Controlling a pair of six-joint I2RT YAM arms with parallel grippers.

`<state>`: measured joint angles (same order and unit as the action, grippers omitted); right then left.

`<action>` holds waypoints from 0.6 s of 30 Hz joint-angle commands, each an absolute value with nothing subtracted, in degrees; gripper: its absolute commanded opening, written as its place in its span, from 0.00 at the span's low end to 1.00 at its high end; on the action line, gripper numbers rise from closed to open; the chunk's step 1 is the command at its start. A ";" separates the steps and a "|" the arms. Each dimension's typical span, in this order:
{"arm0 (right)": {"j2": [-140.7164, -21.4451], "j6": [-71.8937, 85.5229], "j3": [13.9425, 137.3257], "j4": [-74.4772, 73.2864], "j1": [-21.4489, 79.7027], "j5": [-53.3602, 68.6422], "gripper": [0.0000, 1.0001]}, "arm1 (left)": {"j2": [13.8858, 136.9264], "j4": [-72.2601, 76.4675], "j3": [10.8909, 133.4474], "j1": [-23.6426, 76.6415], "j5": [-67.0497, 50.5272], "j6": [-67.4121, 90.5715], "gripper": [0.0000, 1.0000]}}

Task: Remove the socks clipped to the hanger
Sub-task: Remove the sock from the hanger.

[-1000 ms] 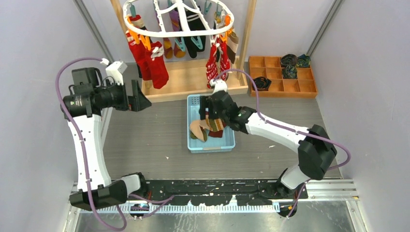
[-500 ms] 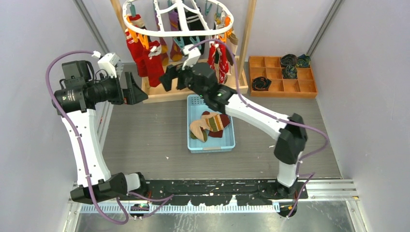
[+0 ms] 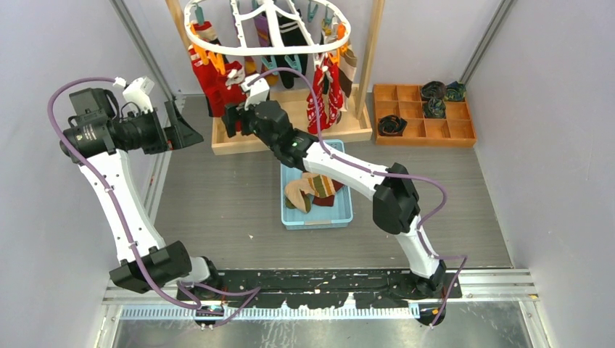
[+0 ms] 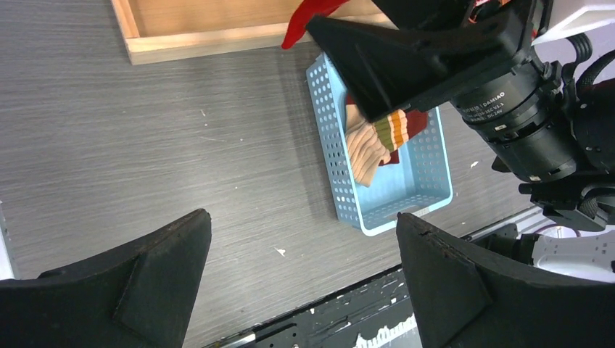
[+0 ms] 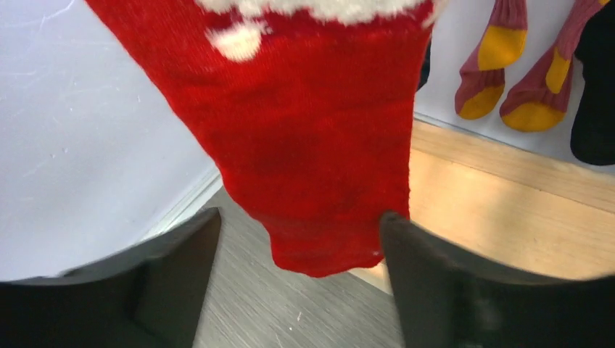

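The right pincer (image 5: 297,254) is spread, with the toe of a red sock (image 5: 304,145) hanging between its fingers. The sock is hung from the 9 o'clock rim of the hanger (image 3: 268,51). The left pincer (image 4: 304,283) is spread above bare counter (image 4: 181,145), at 9 o'clock of the blue basket (image 4: 435,196).

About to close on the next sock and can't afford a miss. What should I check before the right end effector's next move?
1. Right end effector open: ok.
2. Red sock toe hanging between its jaws: ok in the wrist view.
3. Depth of bite: cannot tell; only the toe end is level with the jaw tips.
4. Left end effector open, empty, off to the left of the hanger: ok.
5. Blue basket has room for the drop: ok, floor partly bare.
6. Clip holding that sock: cannot tell, it lies outside the wrist view.
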<state>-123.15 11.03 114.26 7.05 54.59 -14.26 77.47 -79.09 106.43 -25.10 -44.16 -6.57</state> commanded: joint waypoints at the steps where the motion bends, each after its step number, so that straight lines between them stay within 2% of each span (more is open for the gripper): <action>1: -123.56 8.53 120.25 9.14 54.88 -17.20 0.71 | 76.80 -81.46 108.26 -26.28 -47.57 -8.70 1.00; 4: -122.15 8.56 119.35 9.02 54.92 -17.26 0.19 | 76.21 -81.53 106.58 -26.31 -49.16 -9.52 1.00; 6: -120.35 8.63 117.65 9.41 54.89 -17.01 0.05 | 76.11 -81.73 105.93 -26.29 -50.15 -9.93 1.00; 8: -118.14 8.78 115.33 9.98 54.85 -15.72 0.01 | 76.11 -81.95 105.70 -26.32 -51.13 -10.29 1.00; 18: -100.61 15.48 97.29 11.42 54.98 -4.49 0.01 | 74.54 -81.60 103.98 -24.32 -60.11 -8.94 0.98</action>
